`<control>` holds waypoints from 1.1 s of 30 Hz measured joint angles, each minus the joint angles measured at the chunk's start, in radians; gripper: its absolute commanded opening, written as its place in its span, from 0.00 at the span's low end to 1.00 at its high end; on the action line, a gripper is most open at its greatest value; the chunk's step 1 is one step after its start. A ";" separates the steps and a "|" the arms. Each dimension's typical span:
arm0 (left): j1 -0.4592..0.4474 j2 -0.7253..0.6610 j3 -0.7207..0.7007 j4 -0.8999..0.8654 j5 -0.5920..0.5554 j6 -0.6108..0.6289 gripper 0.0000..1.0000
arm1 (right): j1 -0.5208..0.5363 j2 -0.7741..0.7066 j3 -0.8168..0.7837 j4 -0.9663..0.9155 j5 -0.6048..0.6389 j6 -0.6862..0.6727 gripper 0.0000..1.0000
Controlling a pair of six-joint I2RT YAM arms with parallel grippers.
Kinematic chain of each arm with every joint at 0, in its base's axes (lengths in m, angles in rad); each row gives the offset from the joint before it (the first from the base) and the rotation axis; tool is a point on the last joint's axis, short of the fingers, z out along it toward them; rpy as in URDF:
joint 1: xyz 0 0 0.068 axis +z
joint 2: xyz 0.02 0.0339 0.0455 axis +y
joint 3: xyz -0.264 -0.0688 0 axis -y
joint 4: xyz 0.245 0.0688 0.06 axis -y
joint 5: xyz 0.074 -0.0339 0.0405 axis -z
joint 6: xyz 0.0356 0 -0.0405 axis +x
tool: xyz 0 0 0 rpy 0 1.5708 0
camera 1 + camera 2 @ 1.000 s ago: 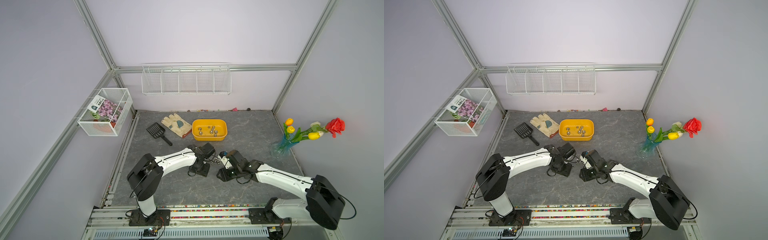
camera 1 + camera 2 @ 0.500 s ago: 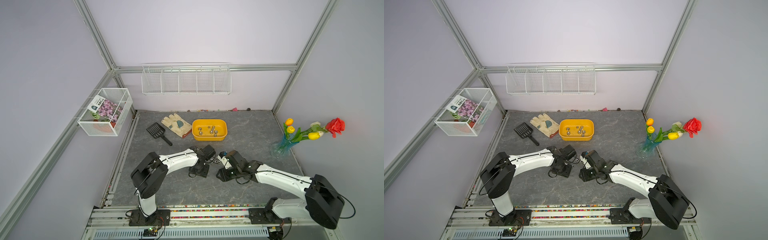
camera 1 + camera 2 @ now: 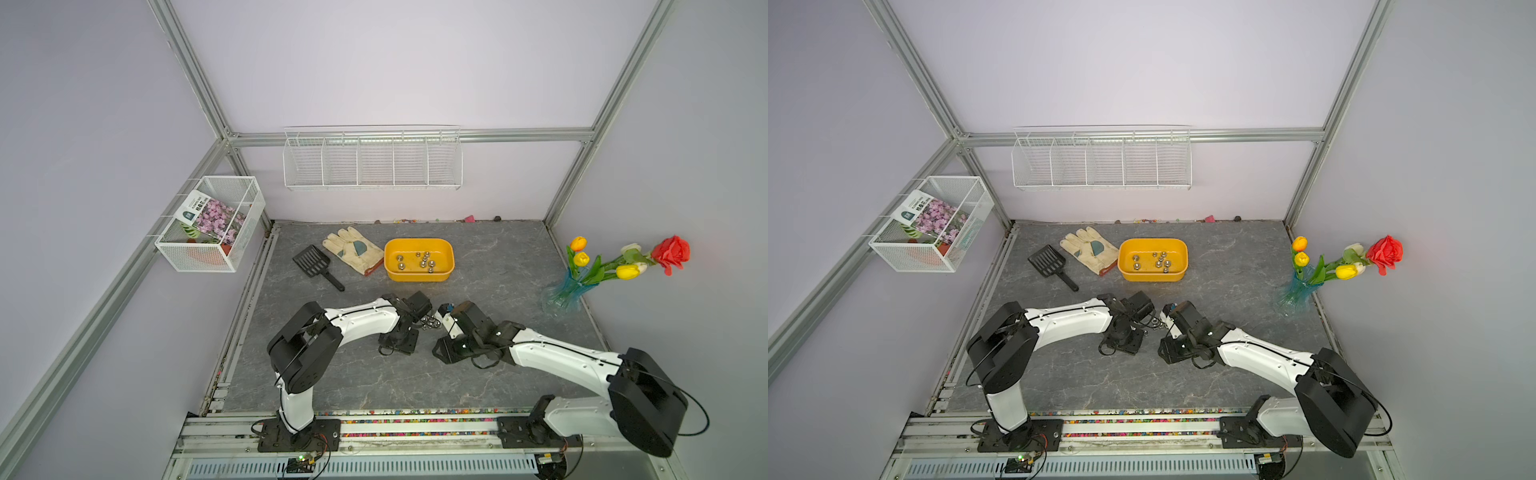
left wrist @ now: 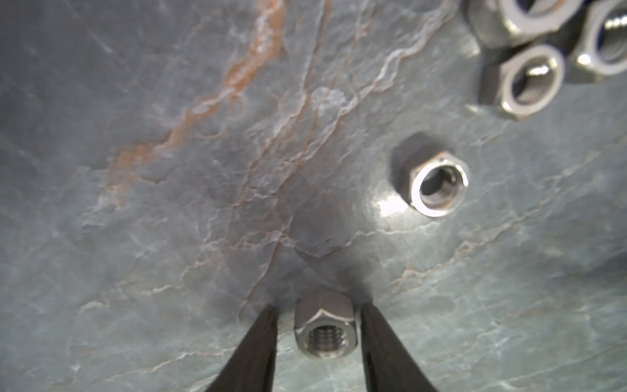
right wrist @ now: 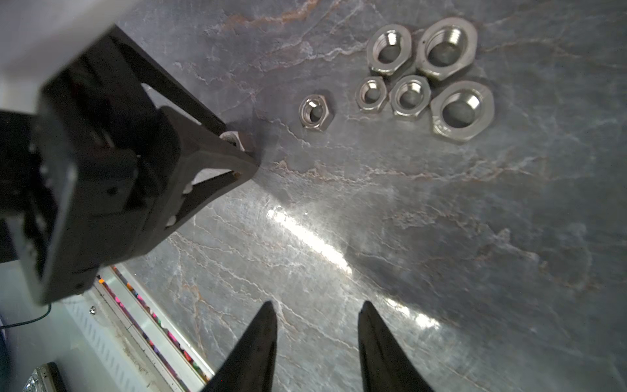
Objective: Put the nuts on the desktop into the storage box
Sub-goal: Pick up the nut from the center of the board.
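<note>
Down at the middle of the tabletop [image 3: 498, 266], both arms are low and tip to tip. The left gripper [image 4: 317, 305] is narrowed around one small nut [image 4: 325, 331] lying flat, threaded hole facing the wrist camera. One finger [image 4: 369, 325] is touching the nut's flank, while a sliver of tabletop shows between the nut and the other finger, so it is bracketed but not clamped.

A second loose nut [image 4: 437, 188] sits apart on the stone. Beyond it is a cluster of five nuts [image 5: 424, 78], touching one another, large and small mixed.

The right gripper [image 5: 315, 303] hangs over bare tabletop, fingers moderately apart and nothing between them.

In the top views, with the grippers as the centre of the dial, the yellow storage box [image 3: 417, 276] stands at twelve o'clock, well apart from them. Several nuts [image 3: 423, 262] are already lying in it. A work glove [image 3: 353, 251] lies just beside the box at eleven o'clock, and a vase of flowers [image 3: 565, 291] stands at three o'clock.
</note>
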 measured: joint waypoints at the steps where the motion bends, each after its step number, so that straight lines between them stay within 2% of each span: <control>1: 0.000 0.000 0.000 0.000 -0.005 0.000 0.34 | 0.000 0.000 0.000 0.000 0.000 0.000 0.43; 8: 0.000 0.000 0.000 0.005 -0.018 -0.007 0.19 | 0.002 0.000 0.000 0.000 0.005 0.000 0.42; 16: -0.002 0.002 0.018 -0.010 -0.058 -0.002 0.18 | 0.002 0.000 0.000 0.004 0.015 0.000 0.43; 21: 0.011 0.008 0.129 -0.051 -0.126 0.029 0.18 | 0.002 0.000 0.003 0.005 0.020 -0.001 0.43; 27: 0.067 0.007 0.245 -0.066 -0.165 0.086 0.18 | -0.005 0.000 0.039 0.006 0.026 -0.004 0.43; 33: 0.142 0.007 0.325 -0.095 -0.197 0.146 0.18 | -0.066 0.000 0.076 0.011 0.019 -0.021 0.43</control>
